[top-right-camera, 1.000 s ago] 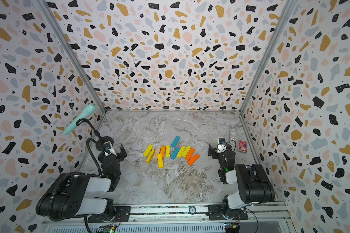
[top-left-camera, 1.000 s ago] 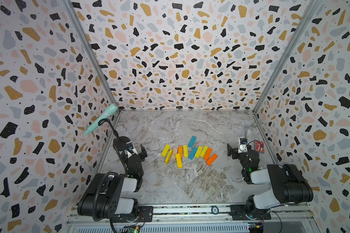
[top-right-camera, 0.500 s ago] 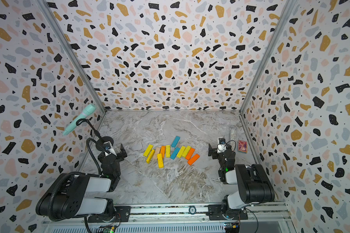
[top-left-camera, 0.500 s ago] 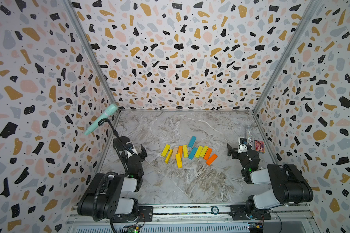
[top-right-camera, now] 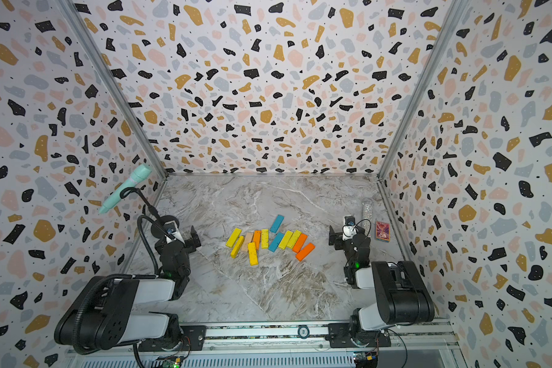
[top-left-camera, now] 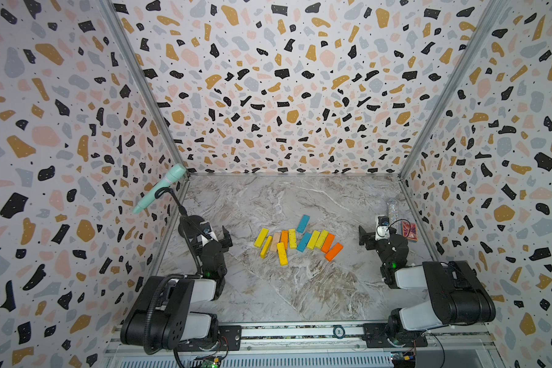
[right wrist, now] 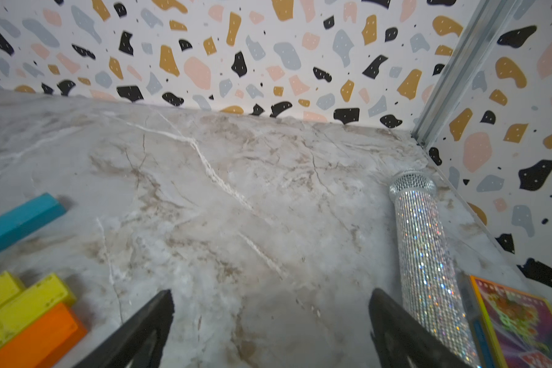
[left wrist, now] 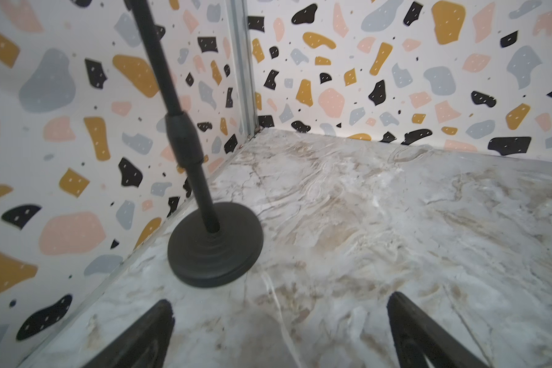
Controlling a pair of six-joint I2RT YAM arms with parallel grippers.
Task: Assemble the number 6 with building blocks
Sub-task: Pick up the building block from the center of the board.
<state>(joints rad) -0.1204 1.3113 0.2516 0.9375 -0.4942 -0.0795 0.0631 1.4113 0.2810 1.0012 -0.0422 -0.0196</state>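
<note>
left gripper [left wrist: 279, 299]: jaws spread, empty | right gripper [right wrist: 272, 291]: jaws spread, empty | building blocks [top-left-camera: 292, 238]: loose cluster between grippers

A marble tabletop [top-left-camera: 300, 286] carries building blocks [top-left-camera: 292, 238], a stand base [left wrist: 215, 245], a glittery microphone [top-left-camera: 392, 208] and a patterned box [top-left-camera: 408, 230].

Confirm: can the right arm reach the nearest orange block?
Probably yes. The right gripper is open and empty, and only bare tabletop lies between it and the orange block; the glittery tube lies on its other side.
</note>
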